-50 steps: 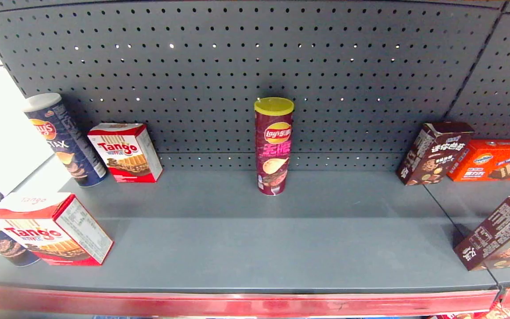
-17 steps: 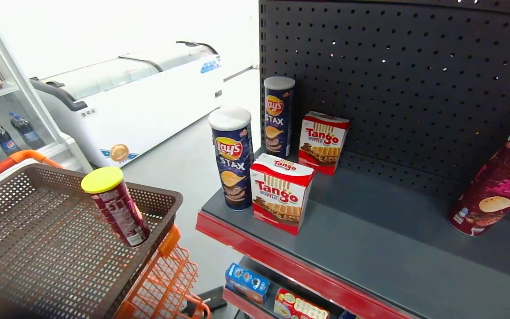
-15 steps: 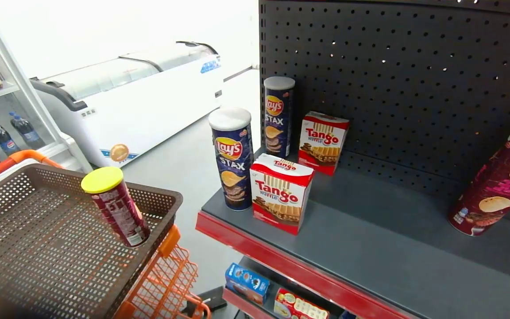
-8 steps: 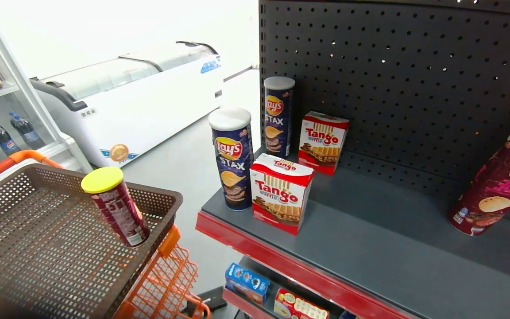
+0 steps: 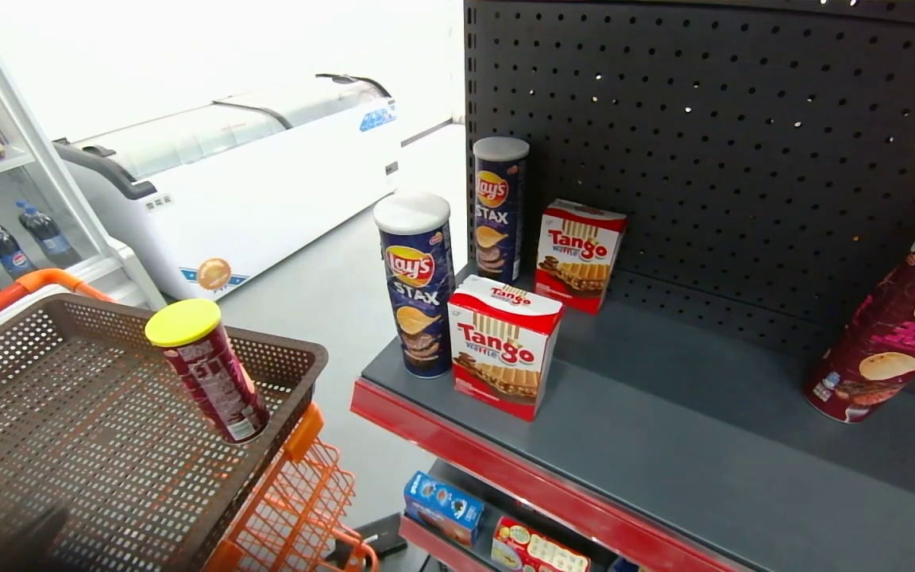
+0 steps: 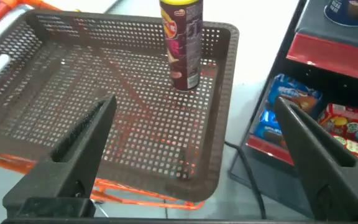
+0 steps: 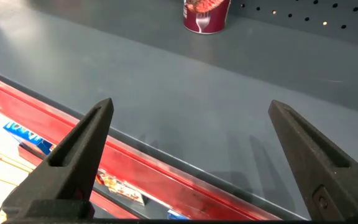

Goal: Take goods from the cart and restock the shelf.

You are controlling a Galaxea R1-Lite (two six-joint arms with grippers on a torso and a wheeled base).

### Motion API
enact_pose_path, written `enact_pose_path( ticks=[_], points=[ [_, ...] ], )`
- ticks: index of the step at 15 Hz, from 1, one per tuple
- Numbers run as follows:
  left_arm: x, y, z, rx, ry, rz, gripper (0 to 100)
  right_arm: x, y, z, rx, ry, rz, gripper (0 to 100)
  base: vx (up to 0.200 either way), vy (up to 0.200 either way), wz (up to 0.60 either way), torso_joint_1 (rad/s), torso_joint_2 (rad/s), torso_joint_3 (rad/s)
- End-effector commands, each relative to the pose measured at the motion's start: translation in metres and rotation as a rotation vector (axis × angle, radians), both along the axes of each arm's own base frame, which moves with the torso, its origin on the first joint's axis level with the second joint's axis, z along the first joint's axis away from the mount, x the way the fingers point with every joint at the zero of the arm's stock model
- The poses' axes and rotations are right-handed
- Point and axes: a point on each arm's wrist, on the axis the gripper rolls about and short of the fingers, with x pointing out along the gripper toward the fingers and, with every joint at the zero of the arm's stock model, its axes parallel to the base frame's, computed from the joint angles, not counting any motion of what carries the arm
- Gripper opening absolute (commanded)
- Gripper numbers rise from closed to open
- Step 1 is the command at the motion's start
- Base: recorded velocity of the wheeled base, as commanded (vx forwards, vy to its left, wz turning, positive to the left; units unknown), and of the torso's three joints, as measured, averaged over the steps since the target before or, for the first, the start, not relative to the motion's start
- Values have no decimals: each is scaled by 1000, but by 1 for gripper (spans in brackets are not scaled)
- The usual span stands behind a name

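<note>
Maroon can [image 5: 207, 369] in basket [image 5: 68, 445], 2nd can [image 5: 886, 334] on shelf [image 5: 664, 445]; L tool [image 6: 192, 101], R tool [image 7: 191, 104] spread wide, empty

The head camera sat high and looked forward and down, slantwise, over the left end of the dark grey metal shelf [image 5: 664, 453] and the brown perforated plastic basket [image 5: 68, 445] beside that end. The left wrist camera hung close above the basket, facing down into it between the spread black fingers of the left gripper [image 6: 192, 102]. Both views shared the basket and the maroon cylindrical chip can with a yellow lid [image 5: 207, 369] at its shelf-side rim. The right wrist camera looked low across the shelf from just before its red front edge toward the back, between the parted fingers of the right gripper [image 7: 190, 104]. With the head view it shared the second maroon can [image 7: 206, 15] near the shelf's back edge.
</note>
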Motion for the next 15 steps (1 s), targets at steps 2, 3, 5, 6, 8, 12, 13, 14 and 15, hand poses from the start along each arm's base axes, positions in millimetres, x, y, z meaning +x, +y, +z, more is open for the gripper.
enact_pose_path(
  ticks=[2,3,5,6,8,12,13,14,15],
  points=[
    [60,10,-9,-29,188,26,100,0,0,0,-1,1,-1,100,0,0,0,0,0,0],
    [72,12,-12,-22,184,40,100,0,0,0,-1,1,-1,100,0,0,0,0,0,0],
    [93,16,-18,-12,157,69,100,0,0,0,-1,1,-1,100,0,0,0,0,0,0],
    [108,18,-27,1,169,86,100,0,0,0,-1,1,-1,100,0,0,0,0,0,0],
    [124,19,-37,-6,188,85,100,0,0,0,-1,1,-1,100,0,0,0,0,0,0],
    [167,24,-64,0,121,82,100,0,0,0,-1,1,-1,100,0,0,0,0,0,0],
    [177,24,-73,1,127,77,100,0,0,0,-1,1,-1,100,0,0,0,0,0,0],
    [182,23,-76,-1,126,72,100,0,0,0,-1,1,-1,100,0,0,0,0,0,0],
    [189,23,-83,-7,122,69,100,0,0,0,-1,0,-1,100,0,0,0,0,0,0]
  ],
)
